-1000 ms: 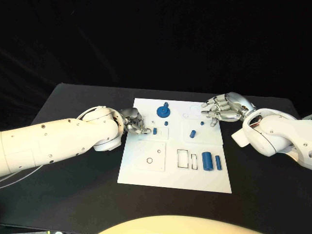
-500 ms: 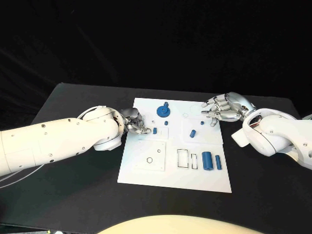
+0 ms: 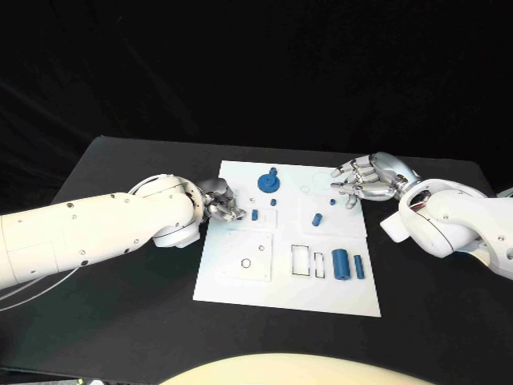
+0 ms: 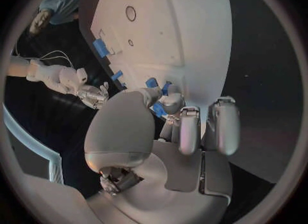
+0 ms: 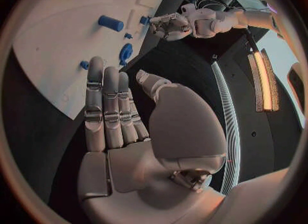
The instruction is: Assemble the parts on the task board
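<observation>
Both hands sit at the task board (image 3: 282, 277). My left hand (image 3: 222, 204) is near a blue part (image 3: 240, 214); my right hand (image 3: 366, 180) hovers, fingers released.

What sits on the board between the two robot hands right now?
In the head view, between the left robot hand and the right robot hand, the task board carries a round blue part, a small blue piece and a blue peg.

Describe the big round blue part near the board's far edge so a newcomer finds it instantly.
Start at the white task board mid-table and go to its far edge. Between the two hands sits the round blue part. It is disc-shaped and the widest; the other blue pieces are slim pegs and cylinders.
</observation>
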You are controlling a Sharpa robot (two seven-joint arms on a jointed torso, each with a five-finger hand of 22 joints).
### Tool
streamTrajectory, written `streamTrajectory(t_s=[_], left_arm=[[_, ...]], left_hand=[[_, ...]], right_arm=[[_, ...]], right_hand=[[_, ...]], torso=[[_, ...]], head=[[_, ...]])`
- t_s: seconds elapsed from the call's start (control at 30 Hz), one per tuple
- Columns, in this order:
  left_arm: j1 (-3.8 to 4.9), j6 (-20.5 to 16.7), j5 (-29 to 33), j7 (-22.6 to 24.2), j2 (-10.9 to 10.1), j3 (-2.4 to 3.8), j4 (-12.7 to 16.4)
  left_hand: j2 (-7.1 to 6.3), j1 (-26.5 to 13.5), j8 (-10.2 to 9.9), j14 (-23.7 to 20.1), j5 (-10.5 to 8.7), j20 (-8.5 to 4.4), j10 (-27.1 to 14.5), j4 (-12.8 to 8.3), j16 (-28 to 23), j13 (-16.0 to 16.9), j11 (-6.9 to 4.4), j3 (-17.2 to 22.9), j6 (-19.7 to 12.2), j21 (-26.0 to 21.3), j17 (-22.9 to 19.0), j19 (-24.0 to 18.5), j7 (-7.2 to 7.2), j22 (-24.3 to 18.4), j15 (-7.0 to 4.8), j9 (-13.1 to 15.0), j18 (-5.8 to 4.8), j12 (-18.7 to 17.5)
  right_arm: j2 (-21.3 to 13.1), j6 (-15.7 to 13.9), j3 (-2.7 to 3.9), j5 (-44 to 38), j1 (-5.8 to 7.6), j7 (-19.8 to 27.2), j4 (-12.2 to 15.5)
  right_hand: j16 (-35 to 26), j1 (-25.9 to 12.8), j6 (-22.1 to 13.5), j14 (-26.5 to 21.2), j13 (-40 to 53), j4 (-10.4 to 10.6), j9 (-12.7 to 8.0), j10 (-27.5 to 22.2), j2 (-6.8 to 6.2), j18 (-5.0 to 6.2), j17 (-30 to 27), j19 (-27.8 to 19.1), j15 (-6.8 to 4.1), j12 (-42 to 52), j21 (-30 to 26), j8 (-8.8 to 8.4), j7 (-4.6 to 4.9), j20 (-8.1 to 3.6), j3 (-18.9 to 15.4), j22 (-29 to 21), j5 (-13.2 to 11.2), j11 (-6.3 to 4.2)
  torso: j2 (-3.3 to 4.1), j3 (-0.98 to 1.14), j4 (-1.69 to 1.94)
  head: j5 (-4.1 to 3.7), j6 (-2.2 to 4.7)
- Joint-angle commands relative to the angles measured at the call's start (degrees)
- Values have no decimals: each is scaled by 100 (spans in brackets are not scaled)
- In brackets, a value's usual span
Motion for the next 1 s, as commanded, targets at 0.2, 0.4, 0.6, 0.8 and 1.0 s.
streamTrajectory(t_s=[0.2, 0.4, 0.6, 0.8, 1.0], left_arm=[[-7, 37, 370, 181, 11, 19, 17], [-7, 76, 400, 220, -12, 32, 56], [-4, 171, 462, 242, -61, 82, 93], [37, 422, 530, 181, -136, 180, 114], [153, 736, 552, 102, -183, 231, 119]], left_hand=[[-61, -106, 47, 597, 17, -7, 38, -814, 19, -1, 3, 887, -33, 15, 1509, 7, 5, 272, -16, 7, 75, -18], [-82, -131, 61, 597, 17, -6, 45, -870, 19, 0, 2, 951, -38, 11, 1509, 4, 5, 267, -16, 7, 77, -14], [-114, -154, 74, 597, 17, -6, 49, -960, 19, -5, 3, 1047, -48, 12, 1509, 4, 9, 272, -15, 4, 76, -15], [-123, -161, 79, 597, 17, -5, 50, -992, 19, -7, 4, 1081, -51, 10, 1509, 3, 11, 270, -15, 2, 77, -16], [-130, -164, 83, 597, 17, -4, 53, -1028, 19, -7, 6, 1117, -52, 5, 1509, -1, 13, 265, -12, -1, 78, -15]], right_arm=[[6, 71, 1, -16, -12, 80, -2], [8, 83, 1, -16, -17, 78, -9], [10, 90, 1, -16, -19, 76, -15], [7, 91, 1, -15, -21, 72, -20], [12, 89, 1, -12, -21, 71, -28]], right_hand=[[-27, -40, -48, 31, -17, 42, -10, 28, -10, 15, -12, -19, 10, -23, 7, 24, 8, 11, -9, -13, 29, 17], [-27, -40, -48, 31, -17, 42, -10, 28, -10, 15, -12, -19, 10, -23, 7, 24, 8, 11, -9, -13, 29, 17], [-27, -40, -48, 31, -17, 42, -10, 28, -10, 15, -12, -19, 10, -23, 7, 24, 8, 11, -9, -13, 29, 17], [-27, -44, -50, 30, -18, 45, -11, 27, -11, 15, -12, -20, 11, -23, 7, 25, 8, 12, -11, -14, 30, 18], [-28, -47, -51, 30, -19, 48, -11, 27, -12, 15, -12, -21, 12, -24, 7, 26, 9, 12, -13, -15, 30, 19]], torso=[[1, -1, 1], [1, -2, -2], [0, -1, 1], [-3, 5, -1], [-2, 7, -4]], head=[[0, 1], [-3, 2], [-12, 4], [-12, 2], [-6, 16]])
